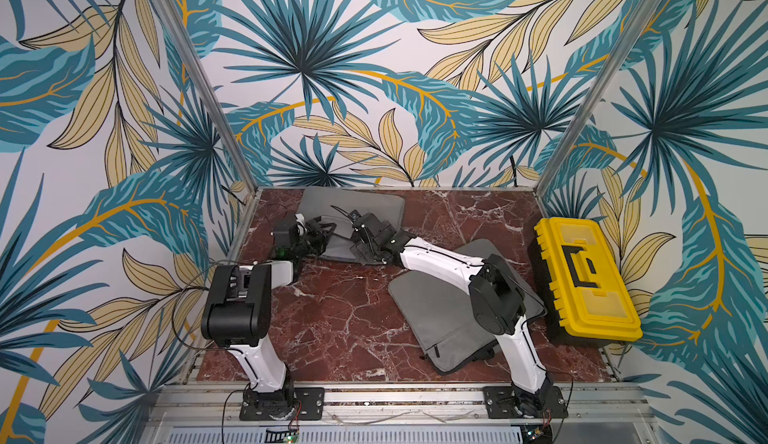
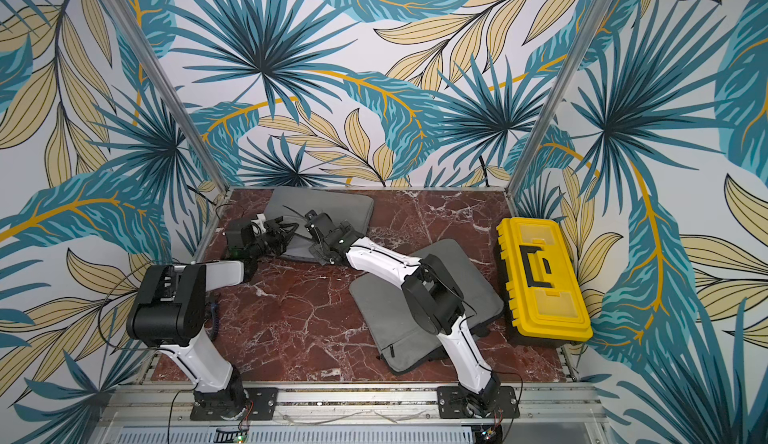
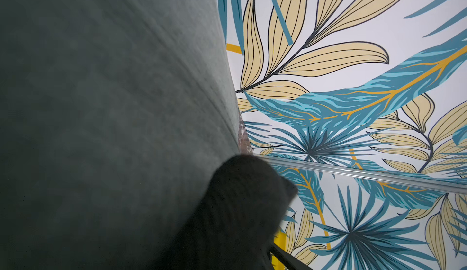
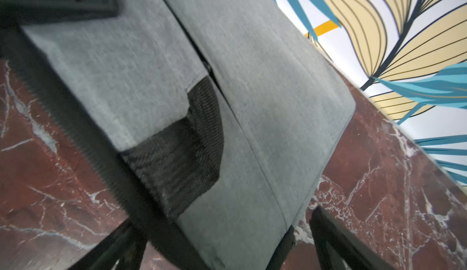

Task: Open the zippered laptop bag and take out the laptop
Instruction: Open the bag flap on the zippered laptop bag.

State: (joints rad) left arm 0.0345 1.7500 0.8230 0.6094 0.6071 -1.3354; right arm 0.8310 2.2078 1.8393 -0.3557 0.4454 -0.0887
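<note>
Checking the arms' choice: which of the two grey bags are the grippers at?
The back bag, by the far wall: the left gripper and right gripper meet over it. The near bag lies beside the yellow toolbox, with no gripper at it.

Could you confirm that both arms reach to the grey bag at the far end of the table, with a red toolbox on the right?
Not quite: the toolbox is yellow, not red, as both top views show. The left arm and right arm do reach to the far grey bag.

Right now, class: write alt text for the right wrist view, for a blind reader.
A grey laptop bag with a black woven patch lies on a red marble tabletop; the open right gripper straddles its edge.
</note>
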